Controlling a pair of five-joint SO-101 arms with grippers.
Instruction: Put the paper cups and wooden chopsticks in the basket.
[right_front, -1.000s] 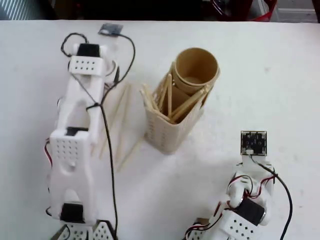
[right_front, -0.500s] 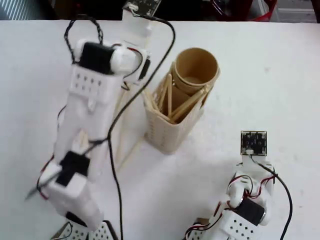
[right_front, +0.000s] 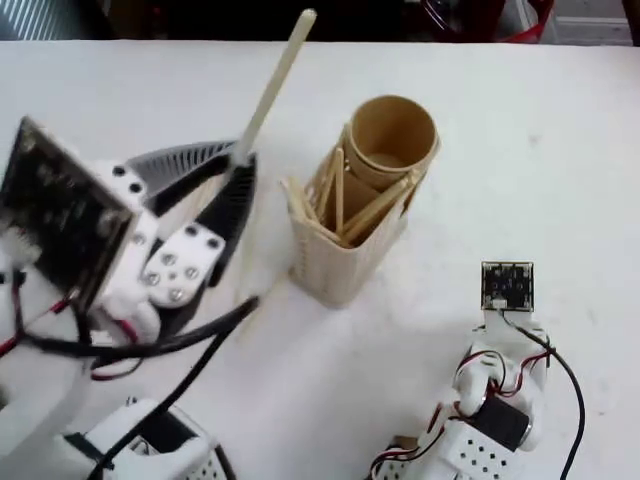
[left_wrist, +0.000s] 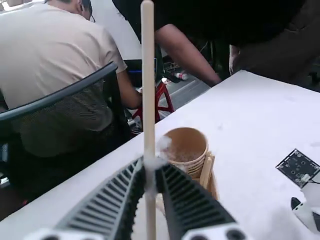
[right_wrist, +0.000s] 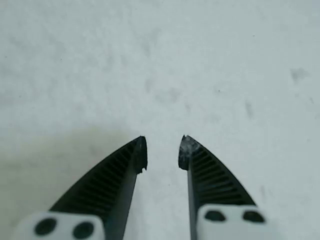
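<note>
Wooden and pale, a single chopstick is clamped between the ribbed jaws of the left gripper. The grip sits near one end, so most of the stick projects free beyond the fingertips. That hold probably serves the task, since a long free end can be steered into an opening while the jaws keep clear of the rim.

In the high view the left gripper hangs raised off the table, just beside the basket but not touching it. The held chopstick slants up and away toward the table's far edge. Its free tip is past the basket's mouth rather than over it, so it likely needs swinging round before it can drop in.

The basket already holds nested paper cups at its far end and several chopsticks leaning against its wall, which leaves a gap on the near side.

The right gripper hovers low over bare table with its jaws a little apart and nothing between them. It is well apart from the basket, seemingly parked out of the way.
</note>
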